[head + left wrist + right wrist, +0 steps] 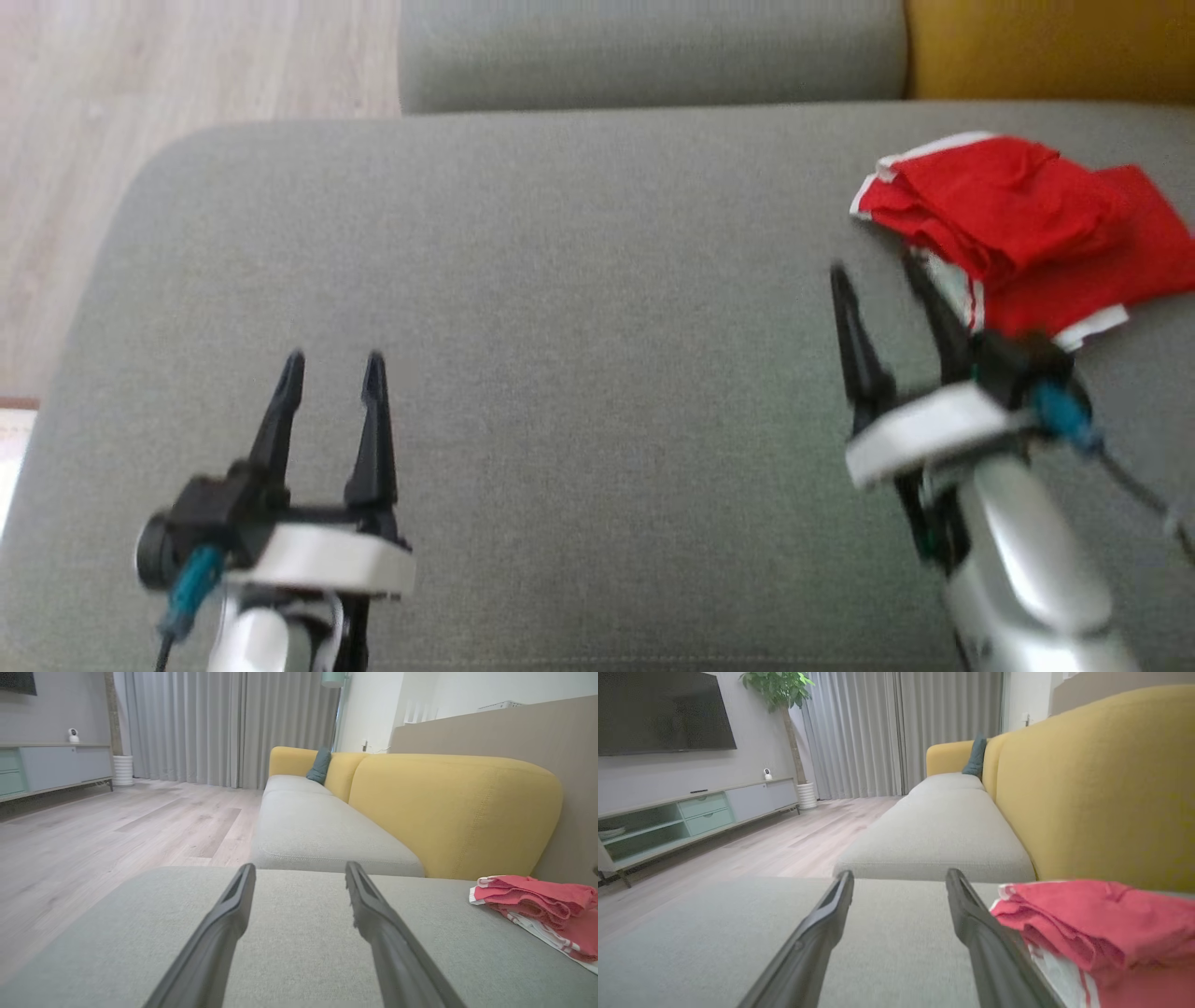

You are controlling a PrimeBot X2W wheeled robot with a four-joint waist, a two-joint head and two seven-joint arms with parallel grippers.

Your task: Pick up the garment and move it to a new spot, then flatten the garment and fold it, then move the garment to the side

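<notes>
So the garment (1018, 229) is a red thing with white trim. It's bunched in a loose heap on the gray seat (597, 327), way over on the robot's right and close to the yellow backrest (1046, 47). A white striped edge pokes out on the near side of the pile.

The right gripper (875, 264) is right next to it, fingers spread apart with only bare seat fabric between them. In the head view 1 finger overlaps the near edge of the cloth. In the right wrist view the red pile sits just beside that same finger, on the outer side. I honestly can't tell if it's actually touching, because that arm is blurry in the head view.

The left gripper (334, 357) is down at the lower left over the seat, well apart from the garment. Its 2 fingers are spread too, with nothing in them.

Room stuff: pale wood floor (140, 75) past the left edge of the seat, a second gray seat (322, 830) running further along, a teal pillow (320, 765) at the far end, gray curtains (224, 723), plus a TV (663, 711), a low cabinet (691, 816) and a plant (777, 686).
</notes>
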